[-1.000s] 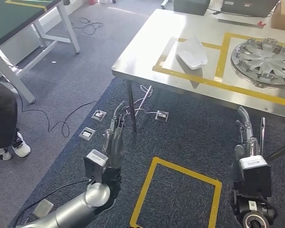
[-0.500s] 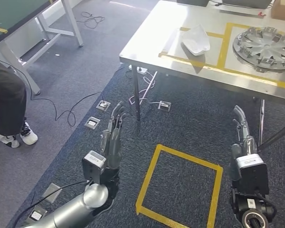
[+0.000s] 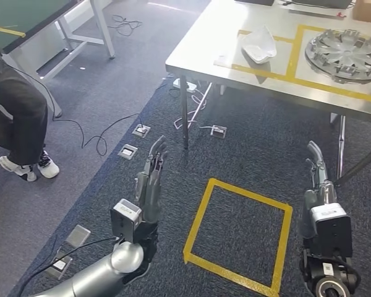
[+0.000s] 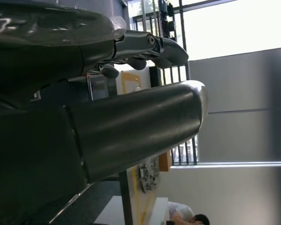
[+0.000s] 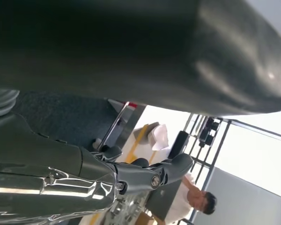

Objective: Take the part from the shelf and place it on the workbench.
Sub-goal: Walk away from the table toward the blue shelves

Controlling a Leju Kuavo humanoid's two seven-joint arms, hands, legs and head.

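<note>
Camera has swung, sliding the table [image 3: 211,59] up and rightward in view. On it the white part [image 3: 258,45] lies inside yellow tape, beside a silver wheel cover [image 3: 347,54]. Carpet lies before the table's edge. Left hand [image 3: 149,180] and right hand [image 3: 318,179] hang outstretched, holding nothing.

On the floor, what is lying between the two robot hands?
In the head view, a yellow tape square on dark carpet lies between the left robot hand and right robot hand.
</note>
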